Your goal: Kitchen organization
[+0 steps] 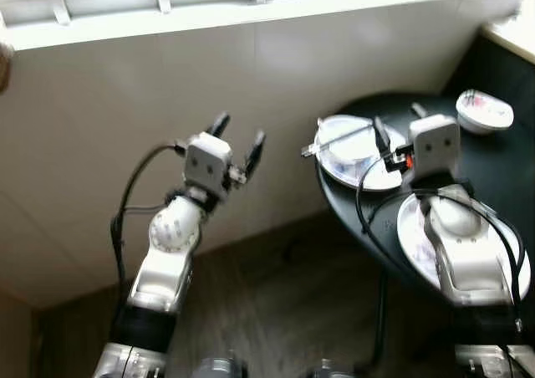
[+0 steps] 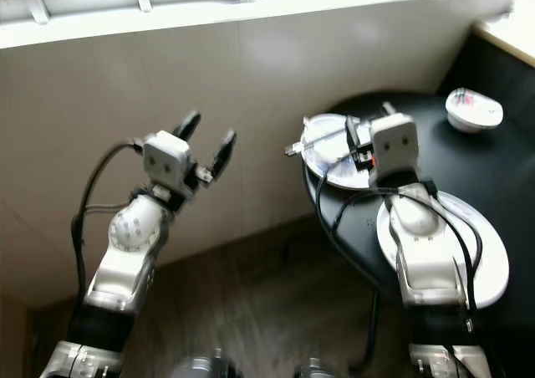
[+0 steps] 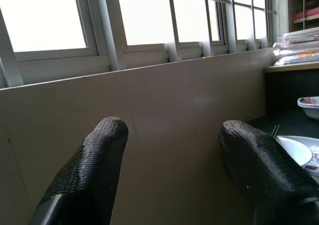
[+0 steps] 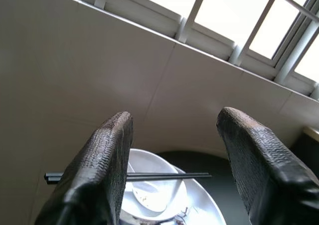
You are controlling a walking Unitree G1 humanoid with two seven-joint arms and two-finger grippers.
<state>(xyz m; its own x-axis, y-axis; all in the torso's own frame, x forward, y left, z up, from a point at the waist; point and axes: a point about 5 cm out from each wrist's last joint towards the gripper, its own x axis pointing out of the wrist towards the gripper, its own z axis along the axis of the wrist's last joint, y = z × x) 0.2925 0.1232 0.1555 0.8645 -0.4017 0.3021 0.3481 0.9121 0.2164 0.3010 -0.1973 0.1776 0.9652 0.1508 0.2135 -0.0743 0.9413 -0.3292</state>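
Black, ribbed rubber fingers spread wide on my left gripper (image 1: 238, 144), which hovers empty before the pale tiled wall (image 1: 100, 127), off the table's edge. Further right, the round black table (image 2: 493, 152) carries a white plate with a white bowl and spoon (image 4: 152, 195), thin dark chopsticks (image 4: 129, 175) laid across its rim. My right gripper (image 4: 172, 170) hangs just short of them, fingers apart, holding nothing. I judge I'm approaching; next comes a careful pinch on those slim, slippery sticks. A small patterned bowl (image 1: 483, 110) sits beyond.
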